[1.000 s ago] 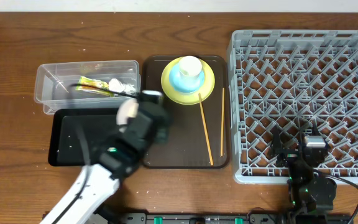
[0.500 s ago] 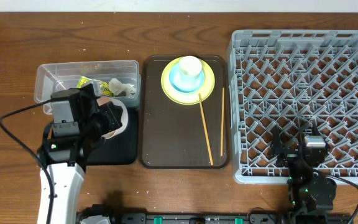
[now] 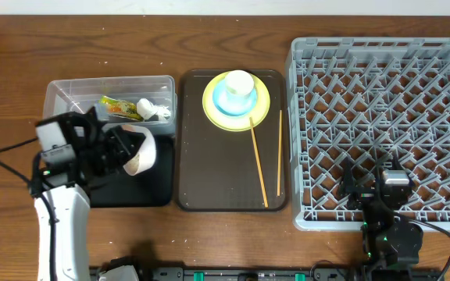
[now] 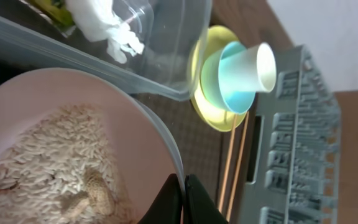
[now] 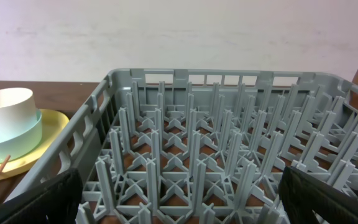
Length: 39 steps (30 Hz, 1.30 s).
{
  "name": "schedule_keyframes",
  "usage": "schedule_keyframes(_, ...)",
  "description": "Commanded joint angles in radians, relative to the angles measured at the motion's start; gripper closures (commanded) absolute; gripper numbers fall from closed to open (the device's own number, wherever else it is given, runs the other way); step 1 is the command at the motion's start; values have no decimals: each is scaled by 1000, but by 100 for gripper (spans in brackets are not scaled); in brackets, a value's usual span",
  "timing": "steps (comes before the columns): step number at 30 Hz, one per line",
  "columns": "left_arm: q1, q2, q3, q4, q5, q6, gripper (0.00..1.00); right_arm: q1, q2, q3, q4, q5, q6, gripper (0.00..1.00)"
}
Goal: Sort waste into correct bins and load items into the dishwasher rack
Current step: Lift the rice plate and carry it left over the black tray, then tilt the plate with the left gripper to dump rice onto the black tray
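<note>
My left gripper (image 3: 122,148) is shut on the rim of the white bowl (image 3: 141,151), which it holds tipped on its side over the black tray (image 3: 155,191). In the left wrist view the fingers (image 4: 184,198) pinch the rim, and rice scraps (image 4: 48,158) lie inside the bowl (image 4: 135,143). The clear tub (image 3: 69,94) holds the orange-and-green wrapper (image 3: 116,105) and the white tissue (image 3: 153,109). A white cup (image 3: 239,82) sits in a light blue bowl (image 3: 223,100) on the yellow-green plate (image 3: 213,109). Two chopsticks (image 3: 258,160) lie beside them. My right gripper (image 5: 185,199) stands open over the grey rack (image 3: 381,101).
The plate stack and chopsticks rest on a brown serving tray (image 3: 225,172) between the bins and the rack. The tub's wall (image 4: 166,56) stands close above the held bowl in the left wrist view. Bare wooden table (image 3: 22,47) surrounds everything.
My left arm has swung left from the brown tray's edge to over the black tray, carrying the white bowl, which is now tipped further. The right arm has not moved.
</note>
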Motion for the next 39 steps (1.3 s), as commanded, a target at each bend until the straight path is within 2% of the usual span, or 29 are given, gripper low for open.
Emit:
schedule_keyframes(1,63,26,-7,13,133,13,95,4,0,-2,-3,-4,3,1)
schedule_keyframes(10,272,124,-109,188,444,5,94,4,0,-2,-3,-4,3,1)
schedule_keyframes(18,427,209,-219,378,613,-2,94,4,0,-2,-3,-4,3,1)
schedule_keyframes(21,454,234,-223,391,686,-3,94,4,0,-2,-3,-4,3,1)
schedule_keyframes(27,459,239,-223,392,766,-15,94,4,0,-2,-3,-4,3,1)
schedule_keyframes(39,459,239,-223,351,780,-72,94,4,0,-2,-3,-4,3,1)
